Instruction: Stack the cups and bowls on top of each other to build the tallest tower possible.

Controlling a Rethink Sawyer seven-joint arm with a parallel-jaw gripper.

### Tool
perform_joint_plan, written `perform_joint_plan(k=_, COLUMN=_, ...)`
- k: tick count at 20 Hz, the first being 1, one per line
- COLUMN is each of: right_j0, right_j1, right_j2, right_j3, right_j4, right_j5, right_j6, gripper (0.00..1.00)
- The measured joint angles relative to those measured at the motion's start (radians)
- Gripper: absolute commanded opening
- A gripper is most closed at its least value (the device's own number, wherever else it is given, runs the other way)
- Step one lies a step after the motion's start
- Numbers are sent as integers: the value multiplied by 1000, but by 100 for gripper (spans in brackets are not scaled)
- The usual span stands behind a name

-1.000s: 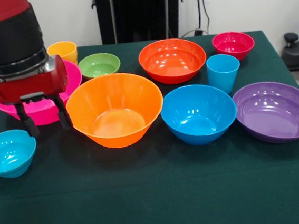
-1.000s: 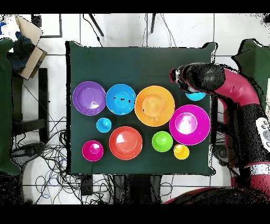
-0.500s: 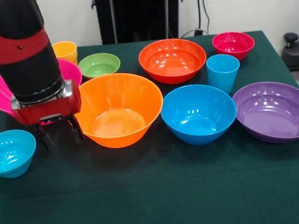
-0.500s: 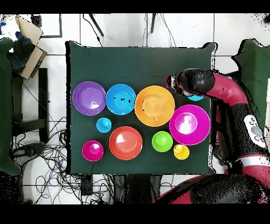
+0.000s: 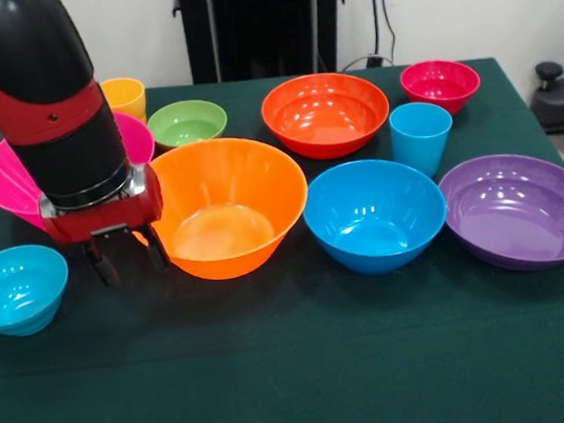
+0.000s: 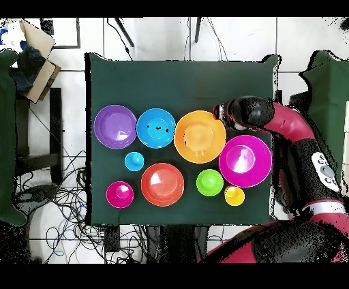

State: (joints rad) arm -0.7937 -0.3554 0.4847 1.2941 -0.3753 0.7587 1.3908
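Nothing is stacked yet; every piece sits apart on the green desk [image 5: 297,370], so the tower has no second layer; the large orange bowl [image 5: 223,205] stands near the middle, the large pink bowl [image 5: 4,178] behind the arm, the teal bowl [image 5: 15,287] at the front corner, the blue bowl [image 5: 374,213] and purple bowl [image 5: 522,208] in a row beside the orange one; the red-orange bowl [image 5: 324,112], green bowl [image 5: 186,122], magenta bowl [image 5: 440,83], yellow-orange cup [image 5: 124,95] and light blue cup [image 5: 421,135] sit farther back; the gripper [image 5: 126,256] hangs low just beside the orange bowl's wall, between it and the teal bowl, its jaws apart and holding nothing; the risk, as a judgement, is that a jaw strikes the orange rim on descent and shoves or tips the bowl into its neighbours, or that the glossy sloping wall slips from a shallow pinch.
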Motion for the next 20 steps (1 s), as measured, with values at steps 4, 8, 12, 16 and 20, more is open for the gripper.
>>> perform_joint_plan(k=4, right_j0=-22, right_j1=-55, right_j2=0, right_j3=85, right_j4=0, right_j5=-59, right_j6=0, gripper=100)
perform_joint_plan(k=8, right_j0=-48, right_j1=-137, right_j2=0, right_j3=196, right_j4=0, right_j5=-121, right_j6=0, gripper=100)
perform_joint_plan(k=12, right_j0=-74, right_j1=-195, right_j2=1, right_j3=282, right_j4=0, right_j5=-173, right_j6=0, gripper=100)
perform_joint_plan(k=16, right_j0=-96, right_j1=-203, right_j2=3, right_j3=328, right_j4=0, right_j5=-228, right_j6=0, gripper=100)
perform_joint_plan(k=20, right_j0=-131, right_j1=-184, right_j2=15, right_j3=354, right_j4=-6, right_j5=-274, right_j6=0, gripper=100)
